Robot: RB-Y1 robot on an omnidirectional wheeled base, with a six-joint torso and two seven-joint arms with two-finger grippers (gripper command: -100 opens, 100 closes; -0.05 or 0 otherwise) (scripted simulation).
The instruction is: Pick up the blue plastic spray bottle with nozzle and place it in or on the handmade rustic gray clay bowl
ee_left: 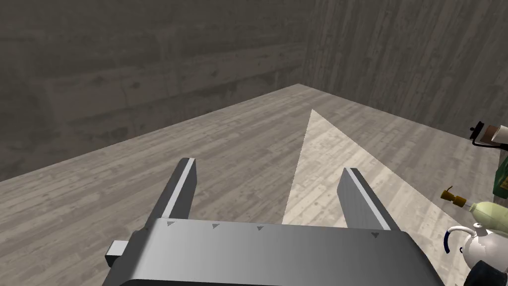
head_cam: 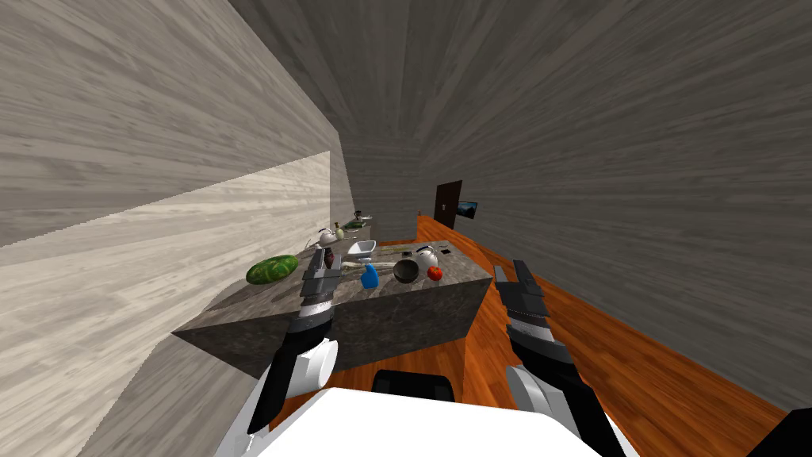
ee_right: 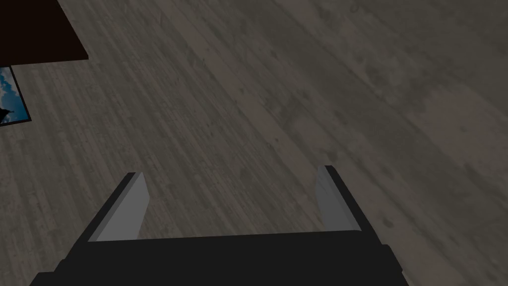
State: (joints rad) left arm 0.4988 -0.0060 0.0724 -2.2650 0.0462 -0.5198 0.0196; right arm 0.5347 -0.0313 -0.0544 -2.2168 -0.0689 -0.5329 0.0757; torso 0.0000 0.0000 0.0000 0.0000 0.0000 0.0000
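The blue spray bottle (head_cam: 369, 276) stands upright near the front of a stone-topped counter (head_cam: 262, 305). A dark grey bowl (head_cam: 406, 271) sits just right of it, a small gap apart. My left gripper (head_cam: 323, 263) hovers over the counter, left of the bottle; in the left wrist view this gripper (ee_left: 268, 166) is open and empty, aimed at the wall. My right gripper (head_cam: 514, 274) is raised beyond the counter's right end over the floor; in the right wrist view it (ee_right: 229, 172) is open and empty.
A red tomato (head_cam: 434, 273) lies right of the bowl and a white teapot (head_cam: 427, 256) behind it. A white dish (head_cam: 364, 249) sits behind the bottle, a green watermelon (head_cam: 272, 269) at the far left. Another teapot (ee_left: 476, 241) and a pale bottle (ee_left: 488, 211) stand further back. The wall runs along the counter's left.
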